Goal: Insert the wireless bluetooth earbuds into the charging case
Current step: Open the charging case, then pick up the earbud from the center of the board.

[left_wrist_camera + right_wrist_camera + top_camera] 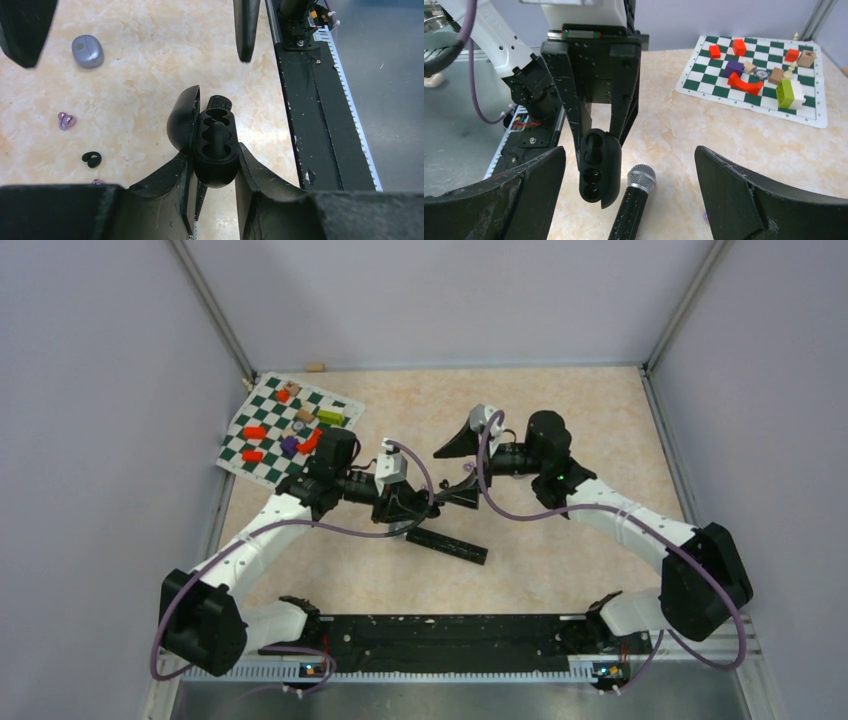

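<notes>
My left gripper (214, 167) is shut on the black charging case (216, 142), which it holds above the table with its lid (182, 120) swung open to the left. One black earbud sits in the case; the other wells look empty. On the table to the left lie a purple earbud (66, 120), a black earbud (91, 159) and the edge of another purple one (97, 181). My right gripper (629, 155) faces the case (599, 167) from a short way off, open with nothing between its fingers. From above, the two grippers (420, 508) (458, 472) nearly meet at mid-table.
A black microphone (634, 200) with a silver mesh head lies under the held case. A closed grey-blue case (87, 50) sits further out on the table. A green-and-white checkered mat (288, 428) with coloured blocks lies at the far left. The black base rail (440, 632) runs along the near edge.
</notes>
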You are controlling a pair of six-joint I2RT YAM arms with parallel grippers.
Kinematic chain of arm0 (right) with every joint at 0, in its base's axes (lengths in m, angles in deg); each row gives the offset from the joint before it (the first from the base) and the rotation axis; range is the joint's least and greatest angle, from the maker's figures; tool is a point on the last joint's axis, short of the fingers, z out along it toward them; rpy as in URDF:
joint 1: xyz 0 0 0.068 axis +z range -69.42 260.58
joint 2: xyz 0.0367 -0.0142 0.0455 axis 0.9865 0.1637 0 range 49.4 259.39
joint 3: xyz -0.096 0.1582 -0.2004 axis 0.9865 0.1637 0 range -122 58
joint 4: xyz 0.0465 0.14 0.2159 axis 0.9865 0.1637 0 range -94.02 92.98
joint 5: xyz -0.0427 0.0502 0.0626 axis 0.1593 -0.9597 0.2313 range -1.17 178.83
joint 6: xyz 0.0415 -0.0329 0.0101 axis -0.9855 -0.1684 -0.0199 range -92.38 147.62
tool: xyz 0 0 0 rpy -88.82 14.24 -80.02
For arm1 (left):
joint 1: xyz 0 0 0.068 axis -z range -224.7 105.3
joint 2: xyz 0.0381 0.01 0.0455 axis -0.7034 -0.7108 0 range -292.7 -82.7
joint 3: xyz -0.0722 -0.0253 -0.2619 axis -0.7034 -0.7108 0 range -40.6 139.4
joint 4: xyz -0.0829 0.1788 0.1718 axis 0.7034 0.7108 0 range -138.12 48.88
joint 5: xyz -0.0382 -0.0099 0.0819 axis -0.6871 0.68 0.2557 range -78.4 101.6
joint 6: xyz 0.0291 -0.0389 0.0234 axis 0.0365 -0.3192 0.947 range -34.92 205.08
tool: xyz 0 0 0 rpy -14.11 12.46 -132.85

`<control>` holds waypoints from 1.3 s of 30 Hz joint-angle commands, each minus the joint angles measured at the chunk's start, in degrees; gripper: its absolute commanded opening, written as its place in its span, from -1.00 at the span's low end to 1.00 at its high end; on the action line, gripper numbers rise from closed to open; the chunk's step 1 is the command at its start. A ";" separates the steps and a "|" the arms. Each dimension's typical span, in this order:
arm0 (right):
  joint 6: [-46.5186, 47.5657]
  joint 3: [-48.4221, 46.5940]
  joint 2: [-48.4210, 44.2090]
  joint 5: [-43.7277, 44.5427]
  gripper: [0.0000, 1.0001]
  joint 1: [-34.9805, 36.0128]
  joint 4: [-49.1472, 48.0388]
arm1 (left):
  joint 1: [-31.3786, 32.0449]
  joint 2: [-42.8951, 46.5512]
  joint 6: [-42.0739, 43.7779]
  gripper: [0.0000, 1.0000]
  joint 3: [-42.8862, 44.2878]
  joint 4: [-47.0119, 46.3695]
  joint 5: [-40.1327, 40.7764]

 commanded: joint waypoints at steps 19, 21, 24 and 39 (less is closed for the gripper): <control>47.13 9.23 -1.56 7.76 0.83 -8.71 2.78 | -13.43 6.33 8.41 -1.00 3.31 12.68 4.05; 50.31 12.71 -0.35 7.50 0.83 -8.71 -2.44 | -14.31 6.54 8.59 -1.00 2.50 12.32 4.83; 54.85 15.37 3.47 6.94 0.76 -8.71 -7.92 | -16.74 6.38 8.12 -1.00 1.21 11.35 4.55; 58.63 11.58 21.21 11.09 0.02 -6.82 -16.28 | -22.03 9.70 3.82 -1.00 -4.77 3.92 0.42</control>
